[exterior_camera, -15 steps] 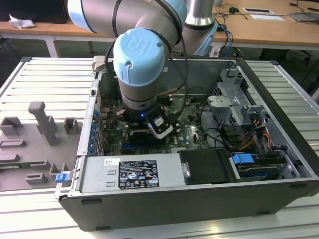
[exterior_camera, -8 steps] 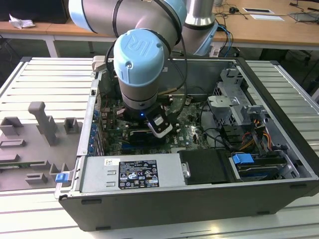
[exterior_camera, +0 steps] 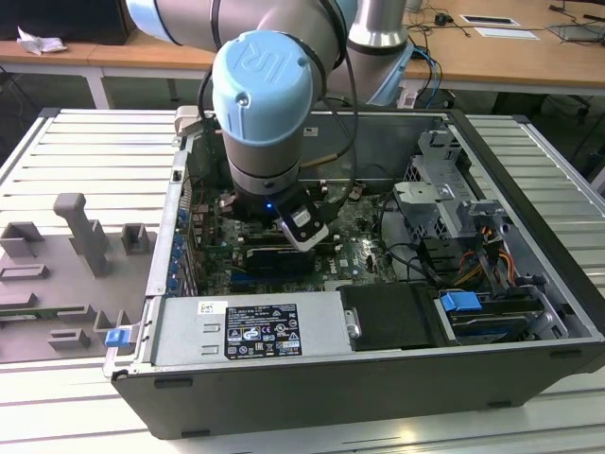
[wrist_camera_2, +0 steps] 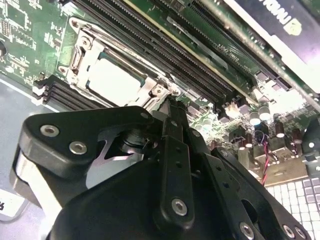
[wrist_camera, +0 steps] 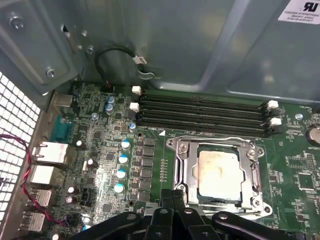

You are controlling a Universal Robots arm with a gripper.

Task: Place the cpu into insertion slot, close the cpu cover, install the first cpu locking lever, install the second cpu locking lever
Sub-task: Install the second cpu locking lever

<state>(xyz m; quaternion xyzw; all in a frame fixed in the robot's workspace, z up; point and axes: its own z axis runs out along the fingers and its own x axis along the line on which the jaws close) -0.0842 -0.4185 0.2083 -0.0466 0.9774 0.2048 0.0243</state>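
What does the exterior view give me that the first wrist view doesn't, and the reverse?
Exterior view alone: the whole open computer case, the arm reaching down into it, and the grey fixture tray at the exterior view's left. First wrist view alone: the cpu seated in the insertion slot, the cpu cover down around it, and the gripper at the slot's edge. Both: the green motherboard.

The cpu, a small square chip with a pale beige-silver face, lies flat in the insertion slot on the green board. The cpu cover, a thin silver frame, is closed down around it, leaving the face showing through its window.
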